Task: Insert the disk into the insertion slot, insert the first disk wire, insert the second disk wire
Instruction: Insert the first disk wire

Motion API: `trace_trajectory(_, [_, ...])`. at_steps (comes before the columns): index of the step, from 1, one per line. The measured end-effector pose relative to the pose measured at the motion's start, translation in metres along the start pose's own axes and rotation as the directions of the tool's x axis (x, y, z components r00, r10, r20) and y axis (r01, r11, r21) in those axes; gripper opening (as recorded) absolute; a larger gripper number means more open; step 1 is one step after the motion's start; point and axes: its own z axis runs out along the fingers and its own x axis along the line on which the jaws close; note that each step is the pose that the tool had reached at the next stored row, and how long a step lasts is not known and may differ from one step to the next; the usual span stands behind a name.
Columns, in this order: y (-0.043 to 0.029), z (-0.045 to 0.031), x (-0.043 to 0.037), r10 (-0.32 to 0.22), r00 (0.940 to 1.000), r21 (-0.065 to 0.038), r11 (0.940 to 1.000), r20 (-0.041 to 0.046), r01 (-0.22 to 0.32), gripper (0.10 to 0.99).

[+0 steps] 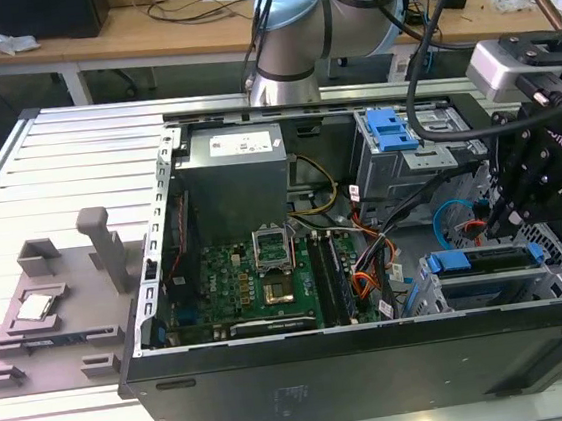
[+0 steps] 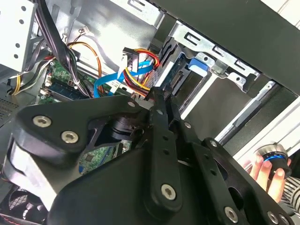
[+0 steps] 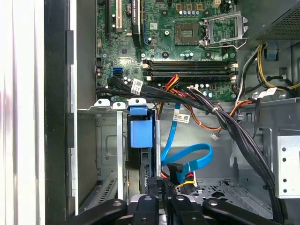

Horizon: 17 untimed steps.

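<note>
**Desk:** Where is the disk?

**Me:** I have the disk (image 1: 488, 262) standing on its edge inside the insertion slot (image 1: 431, 295), at about 4 o'clock from the motherboard (image 1: 267, 272) in the exterior view. The first wrist view gives it to me end-on, with its blue carrier (image 3: 140, 132) standing between the slot's metal walls.

**Desk:** And the hand?

**Me:** My hand (image 1: 494, 226) hangs just over the disk, at 3 o'clock in the exterior view. From there I cannot read the fingers. The second wrist view shows them drawn together, clenched. Their tips are right at the end of the red, yellow and black wires (image 2: 143, 58), and the blue flat cable (image 2: 111, 83) is just beside. I cannot tell whether anything is pinched between the tips.

**Desk:** What else does each view give you?

**Me:** The exterior view has the grey fixture (image 1: 64, 294) at 9 o'clock on the tabletop (image 1: 54, 154), apart from the computer case (image 1: 330, 386). The second wrist view catches a person's fingers (image 2: 260, 171) around a round knob with a blue ring (image 2: 273, 154), outside the case. The first wrist view shows the blue flat cable looping near the disk's end.
</note>
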Motion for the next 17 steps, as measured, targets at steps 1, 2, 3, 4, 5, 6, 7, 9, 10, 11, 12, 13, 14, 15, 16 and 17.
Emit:
trace_trajectory(1, [0.0,0.0001,0.0,0.0,1.0,0.0,1.0,0.0,0.0,0.165])
trace_trajectory(2, [0.0,0.0001,0.0,0.0,1.0,0.0,1.0,0.0001,0.0,0.165])
trace_trajectory(3, [0.0,0.0003,0.0,0.0,1.0,0.0,1.0,0.0001,0.0,0.165])
trace_trajectory(4, [0.0,0.0004,0.0001,0.0,1.0,0.0,1.0,0.0002,0.0,0.165])
trace_trajectory(5, [-0.0003,0.0006,0.0005,0.0,1.0,0.0,1.0,0.0005,0.0,0.165])
trace_trajectory(6, [-0.0013,0.0006,0.0009,0.0,1.0,0.0,1.0,0.0003,0.0,0.165])
trace_trajectory(7, [-0.004,0.0006,0.0014,0.0,1.0,-0.001,1.0,0.0,0.0,0.165])
trace_trajectory(9, [-0.0084,0.0014,0.0024,0.0,1.0,-0.001,1.0,0.0,0.0,0.165])
trace_trajectory(10, [-0.0087,0.0028,0.0057,0.0,1.0,-0.001,1.0,0.0,0.0,0.165])
trace_trajectory(11, [-0.0089,0.0044,0.0083,0.0,1.0,-0.001,1.0,0.0001,0.0,0.165])
trace_trajectory(12, [-0.009,0.0078,0.0089,0.0,1.0,-0.001,1.0,0.0002,0.0,0.165])
trace_trajectory(13, [-0.009,0.0097,0.009,0.0,1.0,-0.001,1.0,0.0001,0.0,0.165])
trace_trajectory(14, [-0.0091,0.0114,0.0089,0.0,1.0,-0.001,1.0,0.0001,0.0,0.165])
trace_trajectory(15, [-0.0091,0.0121,0.0087,0.0,1.0,-0.001,1.0,0.0,0.0,0.165])
trace_trajectory(16, [-0.0091,0.0126,0.0085,0.0,1.0,-0.001,1.0,0.0,0.0,0.165])
trace_trajectory(17, [-0.0091,0.0132,0.0082,0.0,1.0,-0.001,1.0,-0.0001,0.0,0.165])
